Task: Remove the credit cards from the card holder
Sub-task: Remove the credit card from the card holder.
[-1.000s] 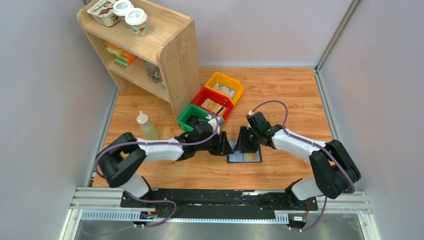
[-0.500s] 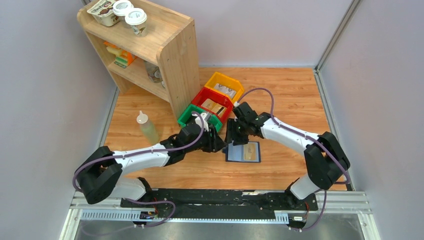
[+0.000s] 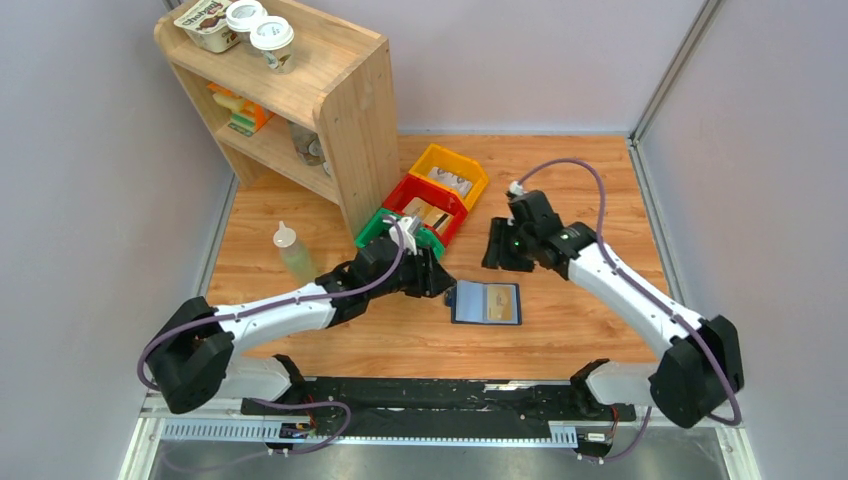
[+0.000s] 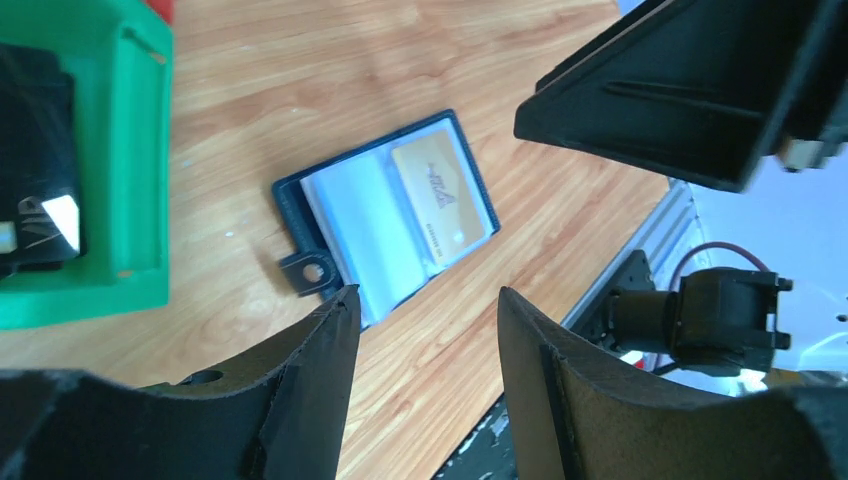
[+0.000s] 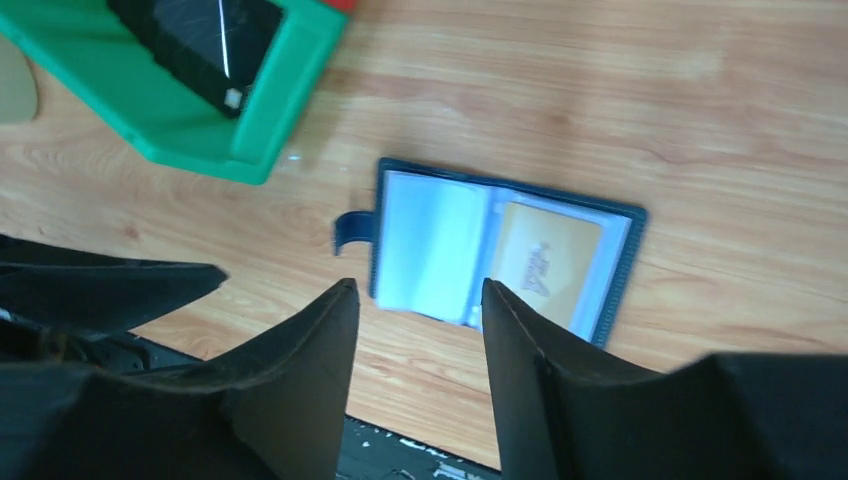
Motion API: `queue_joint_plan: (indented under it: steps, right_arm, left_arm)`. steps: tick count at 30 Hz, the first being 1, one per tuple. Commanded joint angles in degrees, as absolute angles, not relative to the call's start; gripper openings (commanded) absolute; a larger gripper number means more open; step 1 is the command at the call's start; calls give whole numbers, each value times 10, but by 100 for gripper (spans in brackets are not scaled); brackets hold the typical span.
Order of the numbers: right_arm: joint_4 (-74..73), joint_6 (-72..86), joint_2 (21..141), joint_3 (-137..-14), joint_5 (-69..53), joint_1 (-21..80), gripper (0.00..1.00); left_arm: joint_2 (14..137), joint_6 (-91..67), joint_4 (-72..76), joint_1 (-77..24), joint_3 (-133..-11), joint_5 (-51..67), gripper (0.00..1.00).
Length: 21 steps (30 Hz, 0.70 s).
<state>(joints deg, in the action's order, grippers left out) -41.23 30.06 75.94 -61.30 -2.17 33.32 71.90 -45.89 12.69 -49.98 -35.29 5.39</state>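
Observation:
The navy card holder point(image 3: 486, 303) lies open and flat on the wooden table, with its strap tab at the left. One tan credit card point(image 3: 503, 307) shows in its right half; the left half looks pale and bare. My left gripper point(image 3: 441, 281) hovers just left of the holder, open and holding nothing. My right gripper point(image 3: 497, 257) hangs above the holder's far edge, also open and holding nothing. In the left wrist view the holder point(image 4: 385, 225) and card point(image 4: 443, 190) lie beyond my open gripper point(image 4: 425, 312). In the right wrist view the holder point(image 5: 435, 245) and card point(image 5: 545, 260) sit past my gripper point(image 5: 420, 295).
Green point(image 3: 381, 231), red point(image 3: 428, 208) and yellow point(image 3: 450, 172) bins stand in a row behind the holder. A wooden shelf point(image 3: 350, 100) rises at the back left, with a squeeze bottle point(image 3: 293, 252) in front of it. The metal base rail point(image 3: 440, 400) runs along the near edge.
Both grippers have drawn back from the card holder with their jaws widening. The right arm swung up and to the right; the left rose a little. The holder now lies uncovered and open.

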Motion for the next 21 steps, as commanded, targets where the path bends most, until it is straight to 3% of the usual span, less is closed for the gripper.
queue_joint_plan:
  steps: [1,6,11,21]
  right_arm:
    - [-365,289,694,-505,-89,258,47]
    - [-290,293,655,-414,-183,177,35]
    - [-240,295,663,-360,-255,140,27]
    - [-178,320,679,-300,-231,125,12]
  left_arm:
    - [772,-453,133,-498,-430,132,60]
    - [894,-506,169,-501,-493,206,56]
    - [989,-552,169,-511,-542,203,55]
    - [1057,-599,185,-529,-555,139,54]
